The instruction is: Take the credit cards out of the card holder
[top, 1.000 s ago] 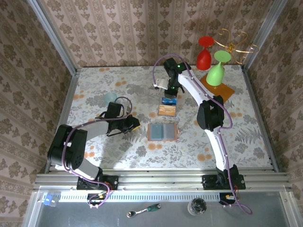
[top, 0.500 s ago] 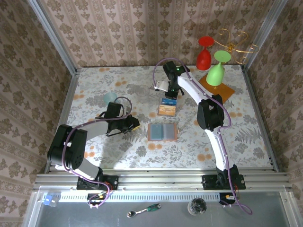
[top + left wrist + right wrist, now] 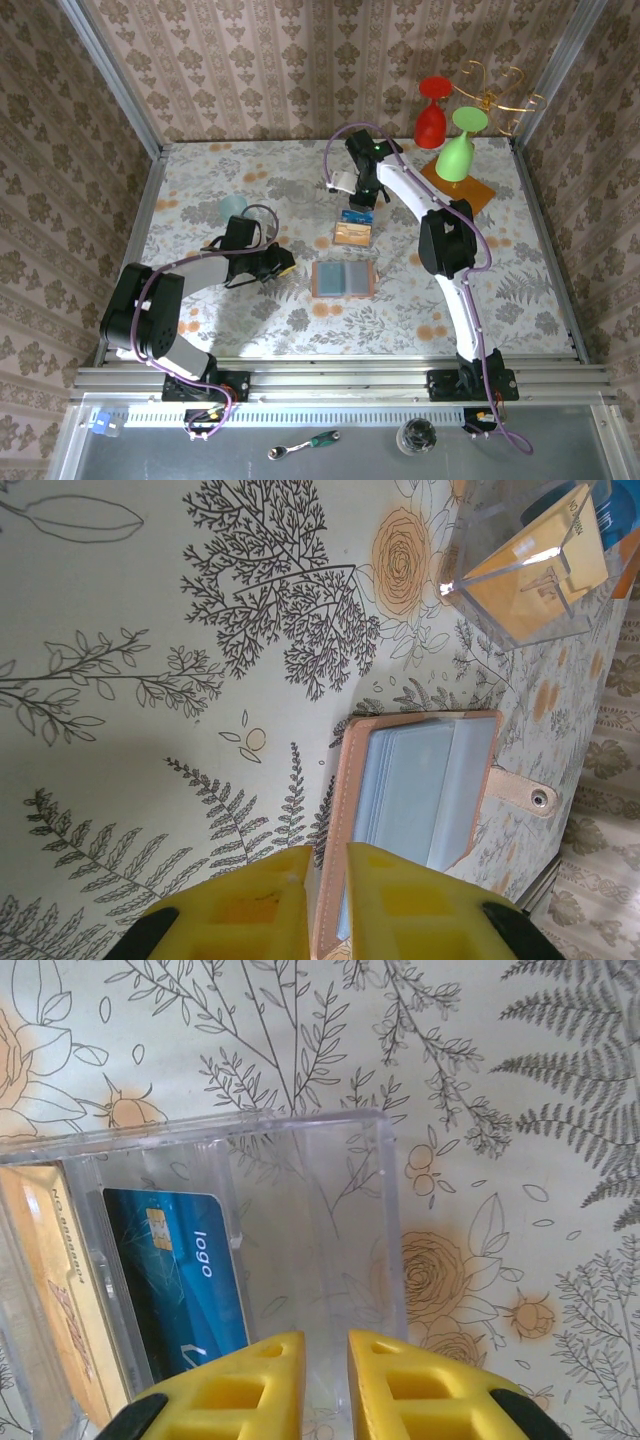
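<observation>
The left gripper is hanging low over the flowered table. Its yellow fingers are nearly together with only a thin slit between them, and they are clamping nothing. Just ahead of its fingertips the card holder is lying open and flat with its grey-blue inner face up. Its snap tab is sticking out on the side away from the gripper. Farther ahead, beyond the holder and apart from it, a clear plastic box is sitting on the table. Both credit cards are resting inside it, the orange-tan card beside the blue card. The right gripper is hovering over the box, its fingers also almost together and gripping nothing. In its wrist view the blue card is lying just left of the fingertips and the orange-tan one farther left. Well off to that gripper's right, a red goblet and a green goblet are showing upside down by an orange slab.
</observation>
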Tool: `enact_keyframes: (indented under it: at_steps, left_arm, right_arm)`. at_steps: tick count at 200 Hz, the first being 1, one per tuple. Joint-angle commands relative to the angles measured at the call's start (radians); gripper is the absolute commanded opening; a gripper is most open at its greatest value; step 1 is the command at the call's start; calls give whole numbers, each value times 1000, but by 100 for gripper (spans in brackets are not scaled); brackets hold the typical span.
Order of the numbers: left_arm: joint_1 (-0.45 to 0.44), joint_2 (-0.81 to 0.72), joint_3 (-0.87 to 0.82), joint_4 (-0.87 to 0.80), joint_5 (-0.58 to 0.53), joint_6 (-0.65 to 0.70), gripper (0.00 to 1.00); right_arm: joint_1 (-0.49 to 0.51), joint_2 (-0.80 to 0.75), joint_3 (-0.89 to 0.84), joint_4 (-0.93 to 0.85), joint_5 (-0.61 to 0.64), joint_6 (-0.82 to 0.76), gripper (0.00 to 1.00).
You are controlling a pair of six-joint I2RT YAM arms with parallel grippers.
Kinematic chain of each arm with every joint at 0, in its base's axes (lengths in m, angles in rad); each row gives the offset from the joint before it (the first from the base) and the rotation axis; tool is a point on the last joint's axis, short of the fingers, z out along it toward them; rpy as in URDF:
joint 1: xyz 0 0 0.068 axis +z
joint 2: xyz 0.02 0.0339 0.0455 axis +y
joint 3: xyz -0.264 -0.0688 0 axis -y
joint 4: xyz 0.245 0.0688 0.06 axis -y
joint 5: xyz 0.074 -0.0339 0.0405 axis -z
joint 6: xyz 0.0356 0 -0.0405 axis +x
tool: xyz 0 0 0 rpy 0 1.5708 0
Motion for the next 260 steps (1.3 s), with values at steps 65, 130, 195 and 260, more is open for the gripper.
enact_keyframes:
  at_steps: [65,130,195,260]
  left_arm:
    - [-25,-6,-12,49,13,-11,18]
    - [-77,30,-3,98,-2,-38,17]
    - [-133,61,-28,163,-19,-77,17]
    - [-146,68,-19,166,-20,-86,17]
  right_arm:
    - [16,-244,-207,138,-6,217,21]
    - [25,-447,-552,284,-115,655,18]
    - [35,-546,-912,539,-234,949,17]
    - [32,-478,-959,652,-126,1047,16]
